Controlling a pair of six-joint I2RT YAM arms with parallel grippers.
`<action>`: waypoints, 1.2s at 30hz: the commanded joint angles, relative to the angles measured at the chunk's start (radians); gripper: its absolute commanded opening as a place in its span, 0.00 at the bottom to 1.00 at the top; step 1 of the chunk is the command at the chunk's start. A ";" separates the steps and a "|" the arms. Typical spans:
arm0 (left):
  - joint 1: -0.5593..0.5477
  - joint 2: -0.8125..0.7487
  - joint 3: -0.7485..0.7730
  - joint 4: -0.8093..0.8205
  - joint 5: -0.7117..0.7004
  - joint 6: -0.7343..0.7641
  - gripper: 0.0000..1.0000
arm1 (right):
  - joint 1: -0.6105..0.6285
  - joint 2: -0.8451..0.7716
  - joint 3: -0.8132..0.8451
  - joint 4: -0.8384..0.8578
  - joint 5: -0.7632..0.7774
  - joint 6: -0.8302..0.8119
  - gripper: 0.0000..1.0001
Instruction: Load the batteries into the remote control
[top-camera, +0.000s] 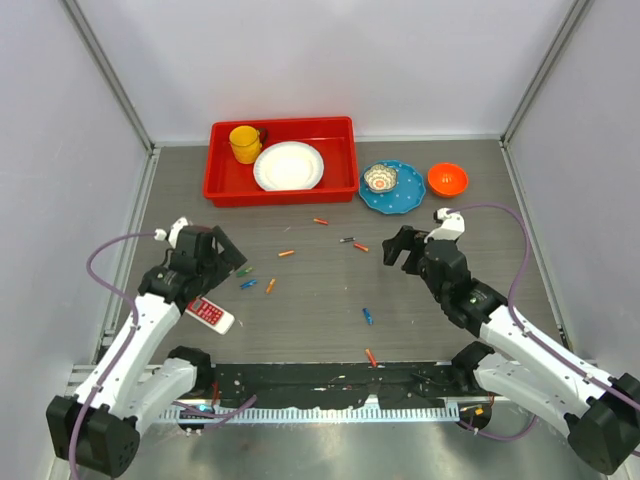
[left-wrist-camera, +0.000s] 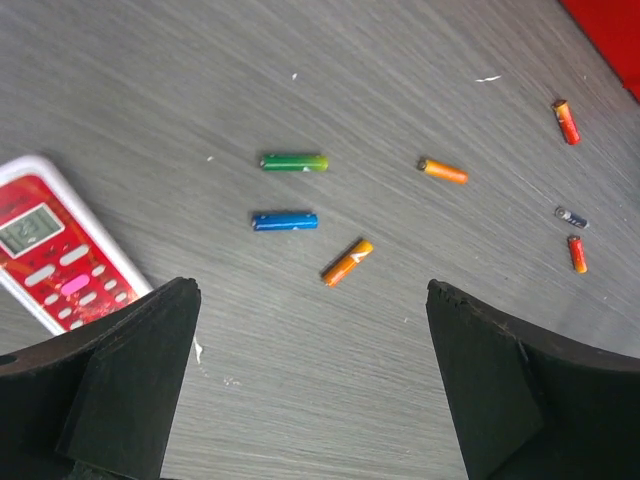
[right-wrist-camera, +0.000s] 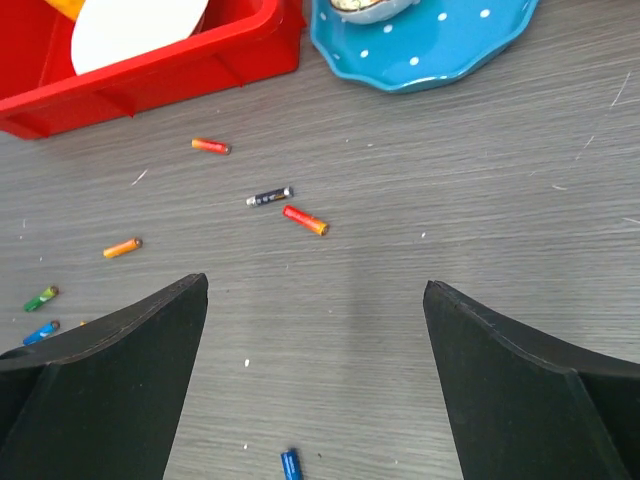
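Batteries — smooth cylinders, probably light and roll-prone, scattered mid-frame; pinch across the middle. Remote control — stiff, flat, buttons up, lower left. Left gripper and right gripper both spread wide, empty.

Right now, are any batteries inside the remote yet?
Nothing looks done yet. The small white remote with the red button panel lies buttons-up on the grey table, and the little coloured batteries lie scattered loose across it. Nothing is in hand: the left hand and right hand are both open and empty. Still left: picking up batteries and loading them.
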 joint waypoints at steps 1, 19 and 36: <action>-0.002 -0.136 -0.060 0.001 -0.055 -0.069 1.00 | 0.000 0.002 0.024 -0.044 -0.038 0.017 0.95; -0.001 -0.020 -0.098 -0.323 -0.291 -0.506 1.00 | 0.000 0.022 -0.007 -0.072 -0.114 0.031 0.94; 0.120 0.110 -0.167 -0.134 -0.231 -0.462 1.00 | 0.002 0.046 0.008 -0.060 -0.216 0.040 0.94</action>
